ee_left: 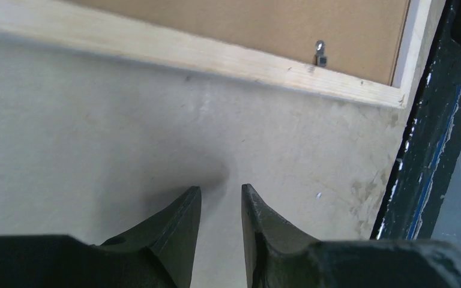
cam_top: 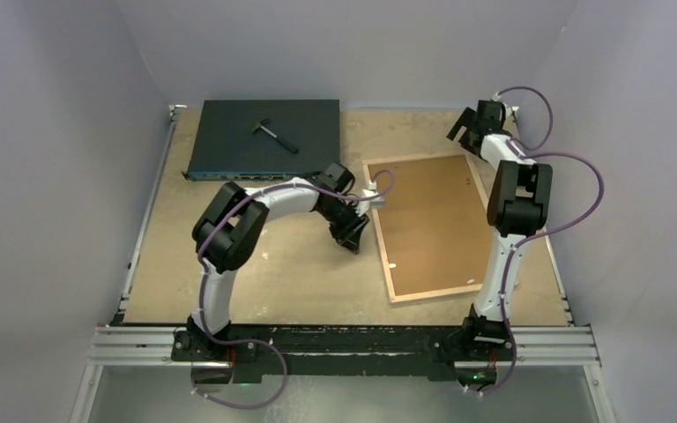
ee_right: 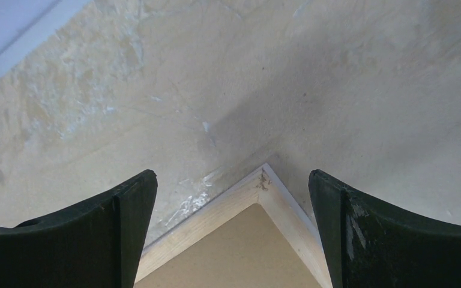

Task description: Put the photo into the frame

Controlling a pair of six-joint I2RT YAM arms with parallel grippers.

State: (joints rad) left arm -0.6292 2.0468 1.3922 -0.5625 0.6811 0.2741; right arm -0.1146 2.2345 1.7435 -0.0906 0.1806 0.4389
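The light-wood-rimmed rectangular frame (cam_top: 436,292) is lying eleven-to-five, just at three o'clock of the left gripper (cam_top: 353,241), whose fingers are standing narrowly apart, empty. The right gripper (cam_top: 465,132) is hovering, spread wide, over the one-o'clock corner.

Left arm (cam_top: 229,231), right arm (cam_top: 517,196): white shells, black joints, purple cables (cam_top: 598,181) alongside. Left gripper (ee_left: 221,192), right gripper (ee_right: 233,177): black tapered fingers (ee_right: 126,231).

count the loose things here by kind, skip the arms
picture frame: 1
brown board lying inside the frame: 1
dark flat box: 1
small tool lying on the box: 1
total: 4
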